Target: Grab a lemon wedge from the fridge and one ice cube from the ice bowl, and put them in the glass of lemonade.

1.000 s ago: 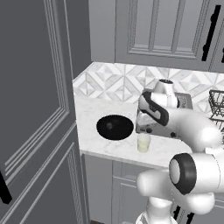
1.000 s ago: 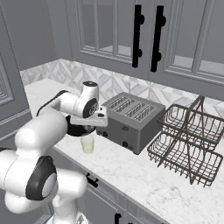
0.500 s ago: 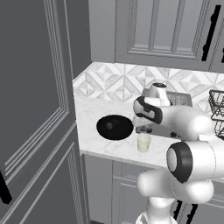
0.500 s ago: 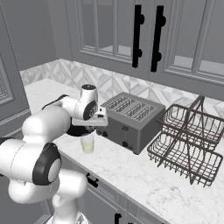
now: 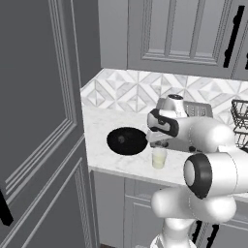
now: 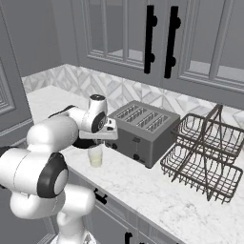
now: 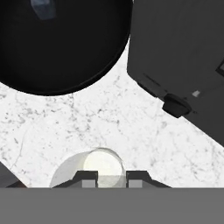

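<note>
Directly above the glass of lemonade (image 7: 99,168) the fingers (image 7: 89,176) hang, tips pointing down at its rim; in the hand view they stand a little apart with the pale liquid showing between them, and I cannot tell whether anything small is pinched there. From the left base view the gripper (image 5: 158,143) sits just over the glass, close to it, with the white arm folded behind. The step in hand looks like a drop into the glass, or the pause right after one; the lemon wedge is too small to make out. Just beside the glass lies the ice bowl (image 7: 65,48), round and black, with one pale ice cube (image 7: 42,8) near its middle. If ice is next, the move calls for a short lift, a shift over the bowl and a descent onto that cube. A dark toaster (image 6: 141,129) stands close on the other side, and a wire rack (image 6: 205,152) sits farther along the marble counter (image 7: 87,122)
</note>
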